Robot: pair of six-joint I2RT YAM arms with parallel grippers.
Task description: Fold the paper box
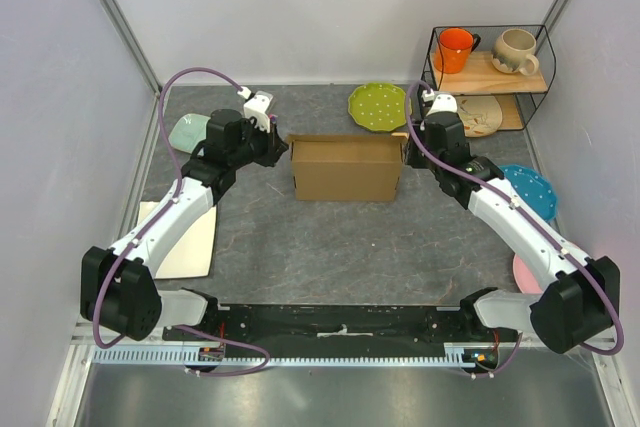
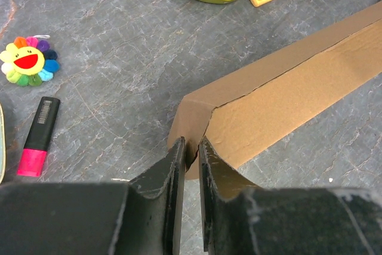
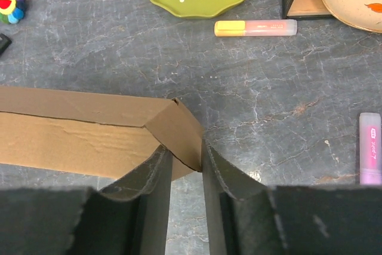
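The paper box [image 1: 345, 169] stands on the grey counter [image 1: 350, 247] at its middle, slightly toward the far side, with its long walls running left to right and its top open. The left jaws meet the box at its left end. In the left wrist view their fingers [image 2: 174, 174] stand narrow, one on each side of the cardboard at the corner of the box [image 2: 286, 88], and pinch it. The right jaws meet the box at its right end. In the right wrist view their fingers [image 3: 156, 174] straddle the angled corner flap of the box [image 3: 77, 126] with a moderate gap; whether they clamp the cardboard cannot be told. A green plate [image 1: 378, 105] with pale dots lies just beyond the box on the far side, and a yellow-and-pink highlighter [image 3: 255, 27] lies near it on the right. A wire shelf [image 1: 432, 67] at the far right holds an orange mug [image 1: 455, 48] and a beige mug [image 1: 515, 51]. A flower toy [image 2: 28, 61] and a pink marker [image 2: 39, 138] lie on the counter left of the box. A white board [image 1: 190, 247] lies at the near left, partly under the left arm.
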